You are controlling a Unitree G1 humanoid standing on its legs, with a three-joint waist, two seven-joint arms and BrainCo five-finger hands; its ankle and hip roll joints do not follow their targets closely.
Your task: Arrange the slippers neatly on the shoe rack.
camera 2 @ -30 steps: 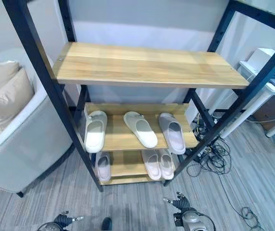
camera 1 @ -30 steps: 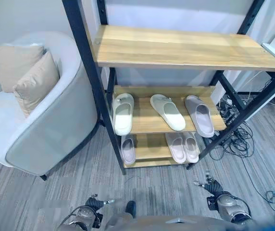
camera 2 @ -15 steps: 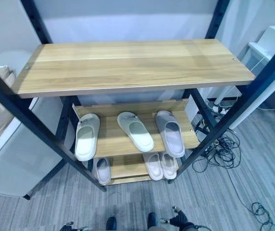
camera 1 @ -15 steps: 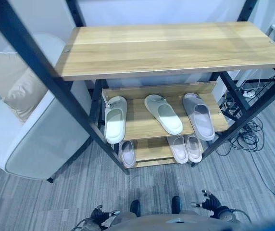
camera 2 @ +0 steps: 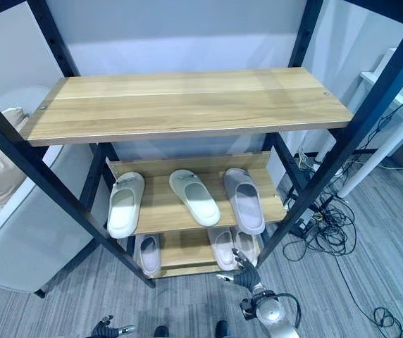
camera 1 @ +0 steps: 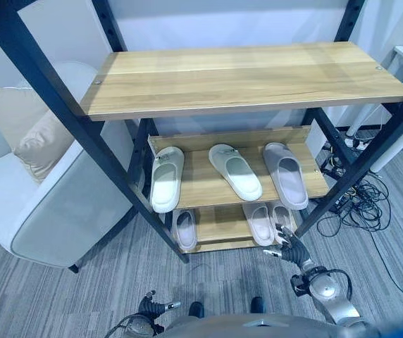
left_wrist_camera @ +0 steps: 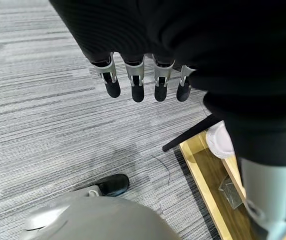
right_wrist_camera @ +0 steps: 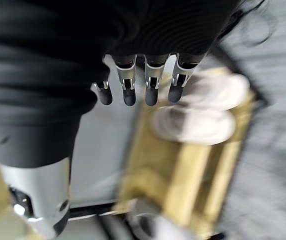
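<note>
The shoe rack [camera 1: 244,77] has a black frame and three wooden shelves, the top one bare. On the middle shelf lie a white slipper [camera 1: 166,178], a pale cream slipper [camera 1: 235,171] set at an angle, and a grey-lilac slipper [camera 1: 286,174]. The bottom shelf holds one pink slipper [camera 1: 185,229] at the left and a pink pair [camera 1: 259,222] at the right. My right hand [camera 1: 291,248] hovers open just in front of that pair [right_wrist_camera: 198,115], holding nothing. My left hand [camera 1: 152,306] hangs low over the carpet, open and empty, its fingers [left_wrist_camera: 138,85] straight.
A pale armchair [camera 1: 39,190] with beige cushions stands close to the rack's left side. Loose cables [camera 1: 367,201] lie on the grey carpet to the right of the rack, beside a white table leg [camera 1: 392,144].
The camera has shifted. My right hand has risen from the lower edge toward the right end of the bottom shelf. My left hand stays low.
</note>
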